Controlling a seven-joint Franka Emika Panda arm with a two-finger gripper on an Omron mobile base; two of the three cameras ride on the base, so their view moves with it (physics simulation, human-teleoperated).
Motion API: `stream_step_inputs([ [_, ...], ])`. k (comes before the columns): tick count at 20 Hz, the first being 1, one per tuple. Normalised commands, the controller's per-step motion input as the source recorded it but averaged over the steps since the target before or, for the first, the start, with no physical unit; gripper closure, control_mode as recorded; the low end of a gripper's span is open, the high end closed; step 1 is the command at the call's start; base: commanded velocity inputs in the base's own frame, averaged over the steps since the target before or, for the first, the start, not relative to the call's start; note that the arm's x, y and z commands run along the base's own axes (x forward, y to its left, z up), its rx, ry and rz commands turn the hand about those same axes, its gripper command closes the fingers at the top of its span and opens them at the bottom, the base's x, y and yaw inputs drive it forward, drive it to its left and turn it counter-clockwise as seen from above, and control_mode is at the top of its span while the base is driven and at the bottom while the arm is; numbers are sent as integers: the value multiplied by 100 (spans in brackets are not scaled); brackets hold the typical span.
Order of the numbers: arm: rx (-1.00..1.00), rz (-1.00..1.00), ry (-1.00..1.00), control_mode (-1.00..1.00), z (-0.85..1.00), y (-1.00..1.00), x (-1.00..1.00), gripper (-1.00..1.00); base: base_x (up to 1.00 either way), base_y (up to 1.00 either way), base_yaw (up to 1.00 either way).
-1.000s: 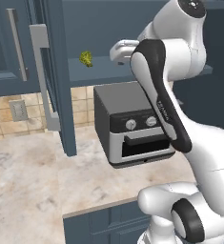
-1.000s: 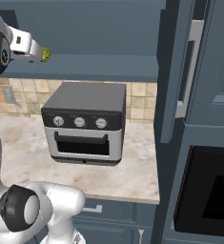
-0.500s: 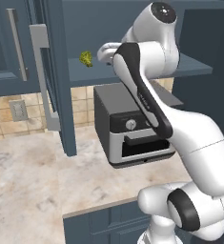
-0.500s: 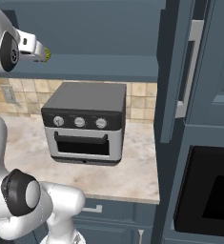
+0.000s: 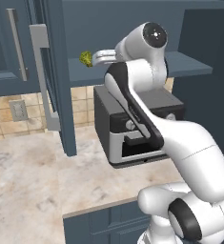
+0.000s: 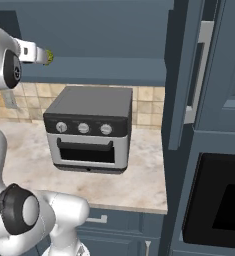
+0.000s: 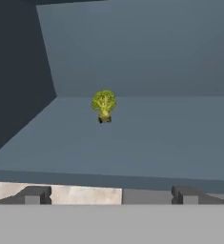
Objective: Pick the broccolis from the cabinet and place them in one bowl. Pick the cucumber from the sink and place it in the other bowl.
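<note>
L base view: cabinet (image 5: pixel 132 28) door open; broccoli (image 5: pixel 86 58) sits on shelf (image 5: pixel 147 69), gripper (image 5: pixel 94 58) just beside it. Toaster oven (image 5: pixel 132 125) below on counter (image 5: pixel 32 186).
R base view: gripper (image 6: pixel 45 55) at shelf edge, floret (image 6: pixel 49 56) at its tip.
Hand view: fingertips (image 7: pixel 35 195) wide apart, nothing between; broccoli (image 7: pixel 104 106) upright, further in on shelf (image 7: pixel 147 143).

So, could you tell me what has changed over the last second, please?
The arm has swung left across the toaster oven, carrying the gripper closer to the broccoli on the cabinet shelf. The jaws are open and nothing has been grasped. The broccoli, cabinet doors and oven have stayed put.
</note>
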Motion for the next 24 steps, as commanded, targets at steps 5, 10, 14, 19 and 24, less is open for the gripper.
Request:
stream_step_inputs([
  [5,0,3,6,-100,15,0,6,-100,0,0,0],
  [10,1,6,24,-100,32,0,19,-100,0,0,0],
  [14,0,3,17,-100,10,0,8,-100,0,0,0],
  [19,0,0,-3,-100,-15,4,0,-100,0,0,0],
  [24,0,0,-7,-100,-31,2,17,-100,0,0,0],
])
